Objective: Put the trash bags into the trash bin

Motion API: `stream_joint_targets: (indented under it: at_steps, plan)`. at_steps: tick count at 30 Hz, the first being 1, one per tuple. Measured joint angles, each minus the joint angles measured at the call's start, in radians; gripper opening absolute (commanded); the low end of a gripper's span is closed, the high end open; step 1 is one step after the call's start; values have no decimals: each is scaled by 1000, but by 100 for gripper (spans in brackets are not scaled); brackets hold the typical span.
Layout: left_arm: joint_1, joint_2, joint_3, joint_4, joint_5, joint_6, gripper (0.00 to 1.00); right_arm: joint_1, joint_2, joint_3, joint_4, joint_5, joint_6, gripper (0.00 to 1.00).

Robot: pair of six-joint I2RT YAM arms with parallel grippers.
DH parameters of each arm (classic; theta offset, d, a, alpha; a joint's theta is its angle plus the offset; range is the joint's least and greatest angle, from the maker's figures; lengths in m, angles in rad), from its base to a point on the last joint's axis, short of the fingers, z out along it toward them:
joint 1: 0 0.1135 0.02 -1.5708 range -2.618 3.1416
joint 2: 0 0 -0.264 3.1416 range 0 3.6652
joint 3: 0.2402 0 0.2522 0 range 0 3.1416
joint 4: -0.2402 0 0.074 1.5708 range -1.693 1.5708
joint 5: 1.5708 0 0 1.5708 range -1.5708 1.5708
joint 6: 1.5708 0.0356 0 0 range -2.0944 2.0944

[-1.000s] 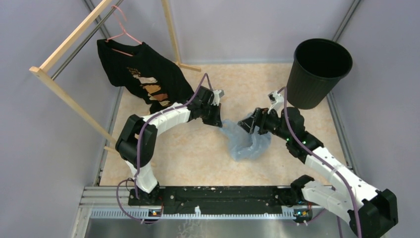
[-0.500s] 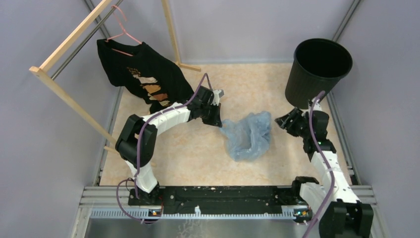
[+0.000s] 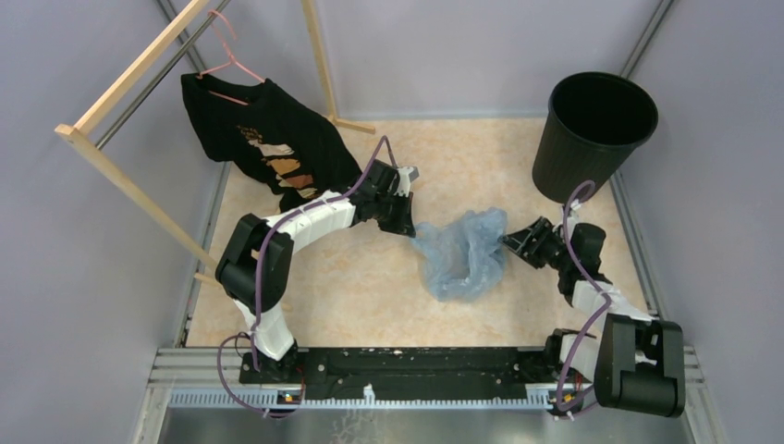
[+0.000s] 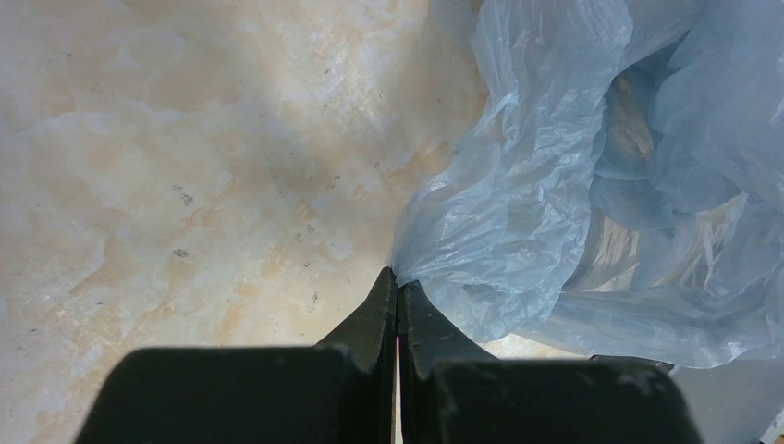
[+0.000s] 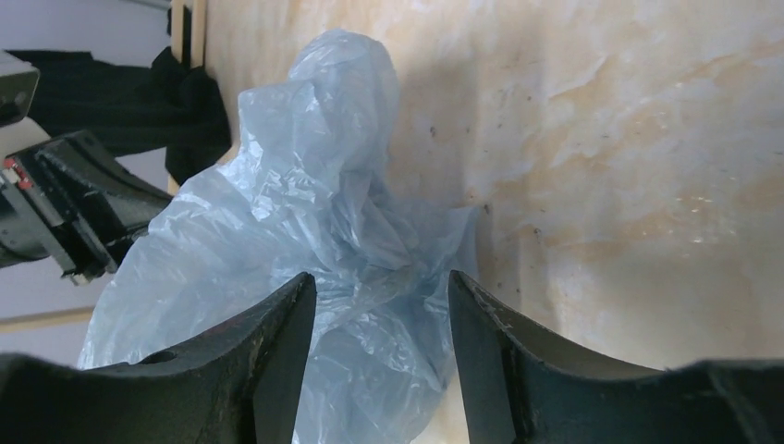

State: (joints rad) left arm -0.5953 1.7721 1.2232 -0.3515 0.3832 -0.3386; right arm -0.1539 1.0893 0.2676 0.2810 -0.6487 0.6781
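The pale-blue trash bag (image 3: 462, 252) lies crumpled on the floor between my arms. My left gripper (image 3: 410, 225) is shut on the bag's left edge; in the left wrist view the shut tips (image 4: 398, 277) pinch the film of the bag (image 4: 573, 185). My right gripper (image 3: 510, 245) is open, low at the bag's right edge. In the right wrist view its jaws (image 5: 381, 277) stand apart with the bag (image 5: 314, 213) just ahead and partly between them. The black trash bin (image 3: 594, 129) stands upright at the back right, apart from both grippers.
A black T-shirt (image 3: 268, 139) hangs on a pink hanger from a wooden rack (image 3: 129, 69) at the back left, close behind my left arm. Walls enclose the floor on three sides. A metal rail (image 3: 407, 365) runs along the near edge.
My right gripper left the top of the bag, swung right toward the bin, then came back low to the bag's right edge. The bag spread out a little. The left arm has not moved.
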Motion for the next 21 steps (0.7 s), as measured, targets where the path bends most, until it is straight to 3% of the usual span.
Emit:
stream_joint_targets:
  at_steps: [14,21]
  plan:
    - [0,0,0,0,24,-3,0,1,169,-32,318,-94,80,48]
    - [0,0,0,0,25,-4,0,6,229,-32,380,-106,101,30]
